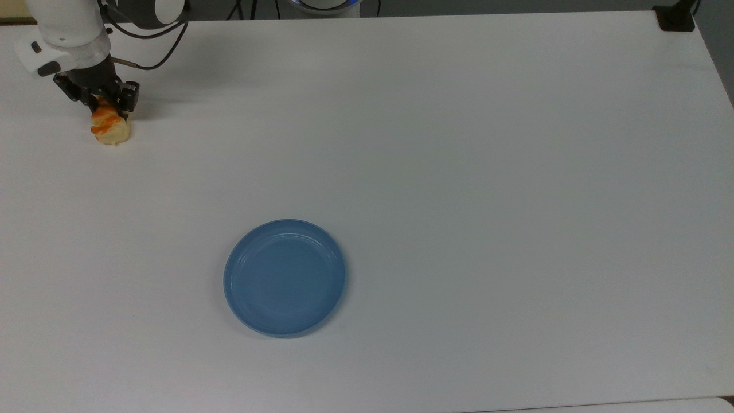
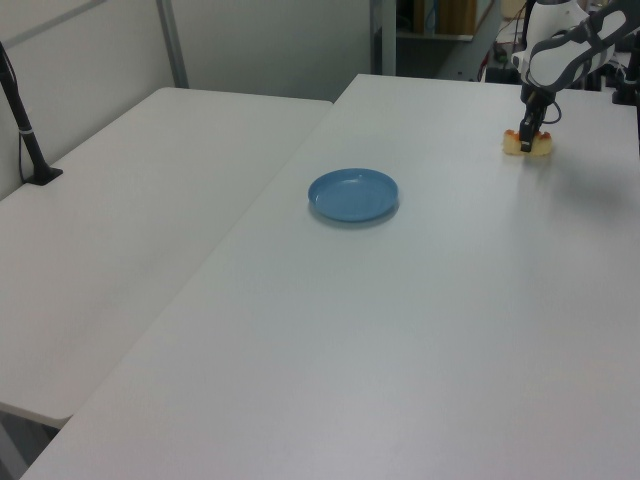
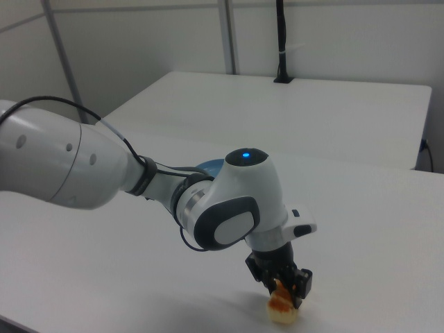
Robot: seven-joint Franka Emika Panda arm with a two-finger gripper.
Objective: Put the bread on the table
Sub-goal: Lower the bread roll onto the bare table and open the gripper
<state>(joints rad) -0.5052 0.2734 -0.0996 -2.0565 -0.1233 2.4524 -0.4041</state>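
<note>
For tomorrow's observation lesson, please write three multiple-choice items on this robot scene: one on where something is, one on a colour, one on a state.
1. In the top view, where is the bread?
A. on the plate
B. near the top view's upper left corner of the table
C. at the top view's right edge

2. What colour is the plate?
A. red
B. green
C. blue

3. What lies in the plate?
A. nothing
B. the bread
C. a cup

Key: 1 B, the bread sits at the upper left, under the gripper. 2 C, the round plate is plainly blue. 3 A, its blue inside is bare.
</note>
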